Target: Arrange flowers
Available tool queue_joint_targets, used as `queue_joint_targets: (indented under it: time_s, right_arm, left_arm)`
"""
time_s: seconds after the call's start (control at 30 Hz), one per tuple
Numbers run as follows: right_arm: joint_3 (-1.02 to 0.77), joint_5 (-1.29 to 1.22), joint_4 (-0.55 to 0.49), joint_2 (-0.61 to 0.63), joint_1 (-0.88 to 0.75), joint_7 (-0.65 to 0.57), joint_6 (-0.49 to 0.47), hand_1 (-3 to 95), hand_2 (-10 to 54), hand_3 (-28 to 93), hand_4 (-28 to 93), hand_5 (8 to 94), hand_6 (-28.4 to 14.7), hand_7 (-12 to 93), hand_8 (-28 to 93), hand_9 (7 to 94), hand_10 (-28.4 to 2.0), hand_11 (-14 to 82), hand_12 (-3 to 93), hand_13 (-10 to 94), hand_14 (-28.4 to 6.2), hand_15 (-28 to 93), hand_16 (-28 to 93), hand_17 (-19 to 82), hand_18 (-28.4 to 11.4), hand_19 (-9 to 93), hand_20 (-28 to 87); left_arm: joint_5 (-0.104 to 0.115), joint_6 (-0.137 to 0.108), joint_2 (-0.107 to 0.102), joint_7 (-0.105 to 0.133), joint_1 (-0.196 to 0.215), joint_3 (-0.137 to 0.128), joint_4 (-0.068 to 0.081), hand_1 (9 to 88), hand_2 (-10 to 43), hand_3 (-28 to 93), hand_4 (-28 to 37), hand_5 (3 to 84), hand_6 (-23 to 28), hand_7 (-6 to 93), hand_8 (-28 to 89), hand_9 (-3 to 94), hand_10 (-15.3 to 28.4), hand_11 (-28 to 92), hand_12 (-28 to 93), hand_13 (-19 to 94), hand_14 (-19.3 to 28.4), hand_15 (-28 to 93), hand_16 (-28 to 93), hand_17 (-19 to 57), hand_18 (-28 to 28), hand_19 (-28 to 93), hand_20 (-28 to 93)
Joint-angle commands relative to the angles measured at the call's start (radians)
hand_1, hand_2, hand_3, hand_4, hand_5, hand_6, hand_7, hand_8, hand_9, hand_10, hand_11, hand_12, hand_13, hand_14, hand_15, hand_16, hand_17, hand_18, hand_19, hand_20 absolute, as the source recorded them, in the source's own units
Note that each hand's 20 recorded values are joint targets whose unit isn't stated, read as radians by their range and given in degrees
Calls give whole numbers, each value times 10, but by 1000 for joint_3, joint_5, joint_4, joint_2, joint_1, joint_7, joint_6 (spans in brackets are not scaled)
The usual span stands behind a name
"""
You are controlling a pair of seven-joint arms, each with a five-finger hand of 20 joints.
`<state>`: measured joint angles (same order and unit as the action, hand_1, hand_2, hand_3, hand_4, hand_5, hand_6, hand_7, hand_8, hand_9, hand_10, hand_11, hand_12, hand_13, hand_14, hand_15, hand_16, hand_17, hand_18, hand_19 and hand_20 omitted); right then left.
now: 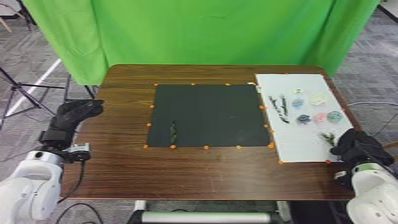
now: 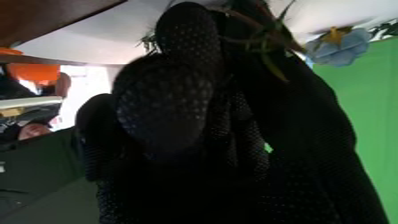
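Head view, near edge: two white arms enter, one per side. Left robot hand (image 1: 73,116) is over the left side of the worktop (image 1: 195,175); whether it is apart or together, cannot tell. Right robot hand (image 1: 355,145) is at the near right corner of the white board (image 1: 302,152); apart, together or clamped on something, cannot tell (dark glove, no clear outline). A green sprig (image 1: 328,138) lies near it on the board; whether they touch is unclear.

Dark mat (image 1: 209,115), mid-worktop: one narrow leafy stem (image 1: 173,132) on its near left part, pointing away. Orange markers (image 1: 206,147) sit around the mat's border.

White board, further up: dark blue flower (image 1: 304,119), pink flower (image 1: 319,118) and blue-green flower (image 1: 334,116) side by side; two dark stems (image 1: 284,107) to their left; beyond, a pale blue flower (image 1: 298,102), a cream flower (image 1: 317,101) and a small pale yellow flower (image 1: 298,91).

Right wrist view: narrow green leaves overlap the glove, a pale blue flower beyond. Green cloth (image 1: 204,30) hangs behind the worktop.
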<state>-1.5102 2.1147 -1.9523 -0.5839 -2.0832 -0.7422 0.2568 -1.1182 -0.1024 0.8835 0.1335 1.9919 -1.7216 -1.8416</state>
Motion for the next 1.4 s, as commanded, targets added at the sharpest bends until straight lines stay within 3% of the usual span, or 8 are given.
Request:
queue_joint_targets:
  time_s: [0.03, 0.33, 0.7, 1.0, 1.4]
  right_arm:
    - [-38, 41, -35, 12, -34, 1, 13, 660, -75, 481, -101, 757, -40, 216, 252, 894, -105, 295, 299, 937, -13, 484, 290, 661, -99, 860, 421]
    - [-44, 84, -161, 54, 51, 39, 35, 633, -91, 524, -89, 765, -38, 235, 241, 903, -103, 299, 303, 937, -11, 503, 274, 665, -99, 869, 423]
    - [284, 159, -207, 72, 379, 94, 95, 597, -95, 561, -89, 772, -28, 253, 229, 913, -99, 300, 305, 937, -10, 524, 268, 661, -103, 900, 410]
    - [721, 282, -55, -17, 814, 87, 147, 587, -95, 571, -85, 773, -21, 260, 230, 914, -100, 305, 304, 937, -10, 527, 266, 659, -105, 913, 400]
    - [1030, 245, 137, -221, 1036, 101, 69, 582, -95, 573, -86, 771, -21, 270, 220, 912, -101, 310, 300, 937, -8, 527, 268, 653, -108, 926, 389]
  left_arm:
    - [5, 13, 6, -11, -6, -4, -7, 317, -34, 607, -172, 499, 63, 179, -77, 482, 150, 252, 120, 380, 183, 229, -32, 72, 126, 162, 151]
    - [3, 17, 0, -10, -17, 1, -7, 319, -31, 604, -170, 500, 63, 178, -77, 481, 150, 250, 120, 378, 182, 225, -31, 71, 125, 158, 148]
    - [4, 19, -3, -6, -25, 5, -7, 317, -32, 606, -168, 499, 62, 178, -78, 480, 149, 251, 122, 377, 182, 223, -28, 67, 125, 155, 146]
    - [3, 21, -5, -3, -40, 14, 0, 316, -33, 609, -170, 498, 62, 180, -77, 479, 149, 249, 120, 377, 181, 222, -28, 65, 126, 154, 145]
    - [-4, 31, -5, -3, -49, 21, 6, 315, -35, 610, -169, 498, 62, 178, -77, 478, 149, 249, 120, 376, 181, 220, -28, 65, 125, 153, 145]
